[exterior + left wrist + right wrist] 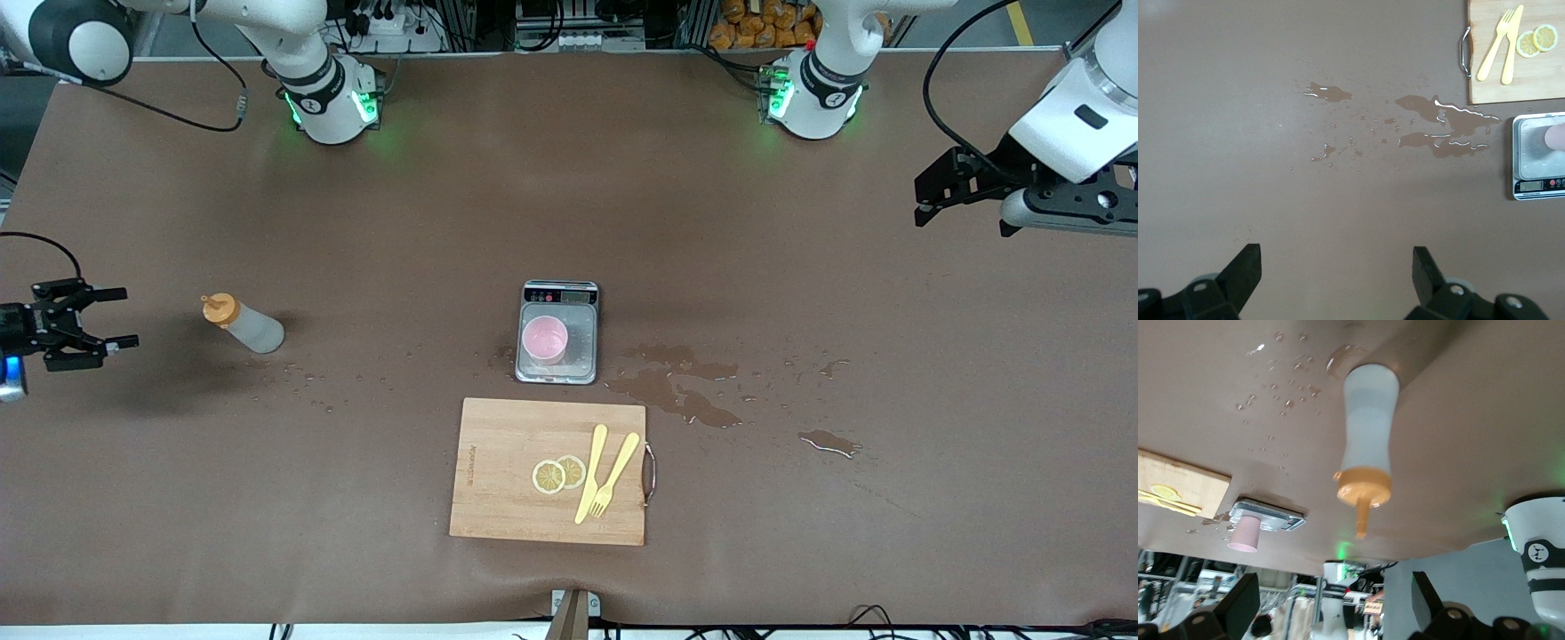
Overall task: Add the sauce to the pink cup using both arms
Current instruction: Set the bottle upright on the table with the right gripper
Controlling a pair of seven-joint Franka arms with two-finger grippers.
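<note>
The sauce bottle (244, 324), whitish with an orange nozzle cap, stands on the brown table toward the right arm's end; it also shows in the right wrist view (1368, 433). The pink cup (544, 340) sits on the tray of a grey scale (582, 356) at the table's middle, and shows in the right wrist view (1245, 535) and at the edge of the left wrist view (1555, 138). My right gripper (130, 316) is open and empty, beside the bottle and apart from it, pointing at it. My left gripper (919, 204) is open and empty, raised over the left arm's end of the table.
A wooden cutting board (498, 507) with two lemon slices (558, 474), a yellow knife and a fork (613, 476) lies nearer the front camera than the scale. Puddles of liquid (676, 391) and droplets spread beside the scale toward the left arm's end, with more droplets near the bottle.
</note>
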